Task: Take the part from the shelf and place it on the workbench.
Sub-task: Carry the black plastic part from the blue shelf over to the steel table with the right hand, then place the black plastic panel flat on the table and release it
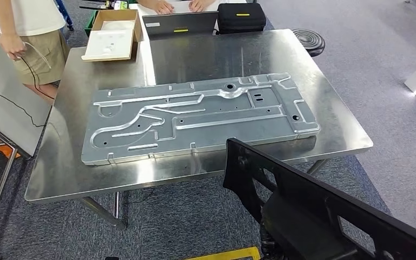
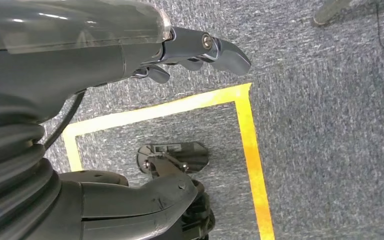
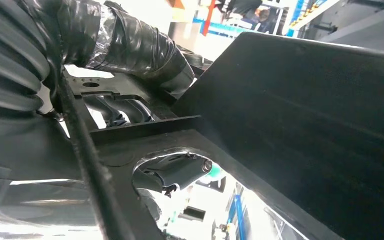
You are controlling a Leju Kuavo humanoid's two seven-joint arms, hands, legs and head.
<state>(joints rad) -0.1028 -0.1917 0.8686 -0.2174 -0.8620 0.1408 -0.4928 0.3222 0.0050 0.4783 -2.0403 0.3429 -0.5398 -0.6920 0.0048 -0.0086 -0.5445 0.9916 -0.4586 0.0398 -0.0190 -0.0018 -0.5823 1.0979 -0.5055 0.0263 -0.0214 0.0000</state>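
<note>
A long black flat part with cut-outs reaches in from the lower right, its far end hanging over the front edge of the steel workbench. In the right wrist view my right hand grips the black part: the taped thumb lies on one side and dark fingers show through a hole in it. My left hand hangs over the carpet and holds nothing, its fingers loosely apart.
A big silver stamped plate covers the middle of the workbench. At the far edge are a cardboard box, an open laptop and a black case. A person stands at the far left. Yellow floor tape runs below.
</note>
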